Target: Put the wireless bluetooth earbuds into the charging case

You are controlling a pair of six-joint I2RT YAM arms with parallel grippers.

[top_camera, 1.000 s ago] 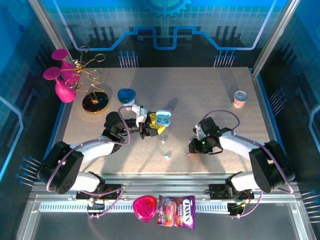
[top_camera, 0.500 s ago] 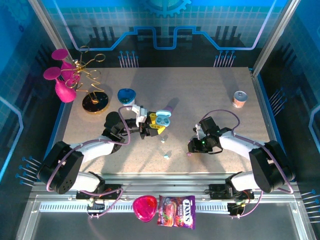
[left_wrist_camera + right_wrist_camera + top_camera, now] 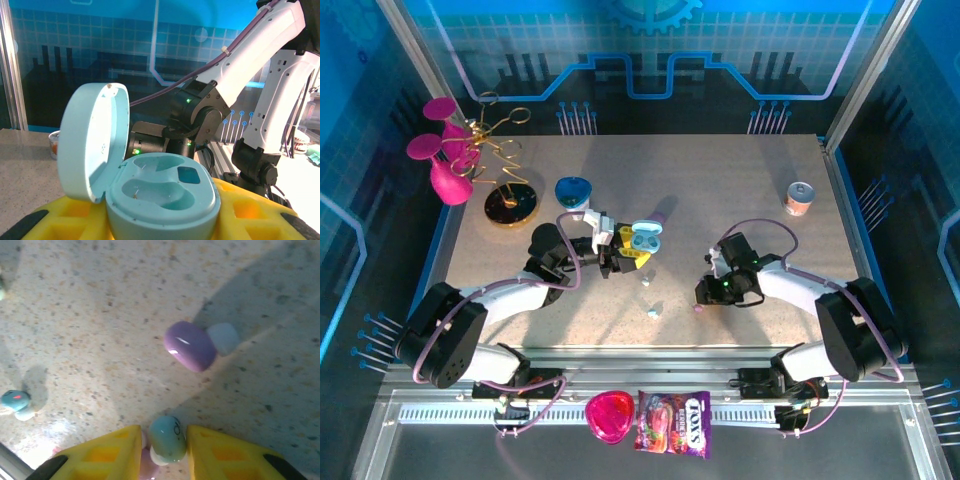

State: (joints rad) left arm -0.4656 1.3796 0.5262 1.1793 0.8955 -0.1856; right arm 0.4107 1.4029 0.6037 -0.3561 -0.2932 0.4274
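Open, empty light-blue case [image 3: 160, 187] — mint earbud [image 3: 167, 438] and lilac earbud [image 3: 190, 346] lying apart.

You can read "FOX'S" in white letters on the glossy purple sweets bag [image 3: 673, 422] lying on the slotted metal rail [image 3: 470, 412]; its smaller print is too small for you to make out.

On the tabletop [image 3: 740, 170], the left end effector [image 3: 632, 256] sits left of centre with the open charging case [image 3: 162, 192] clamped between its fingers, while the right end effector [image 3: 701, 297] sits right of centre with an earbud [image 3: 167, 438] between its fingers. In the right wrist view a second earbud [image 3: 190, 346] lies beyond that one and a third earbud [image 3: 17, 404] lies well off to its left. A can [image 3: 801, 197] stands at the back right, a blue tub [image 3: 574, 190] sits behind the left end effector, and a candy bag [image 3: 673, 423] lies on the rail [image 3: 470, 412] at the near edge.
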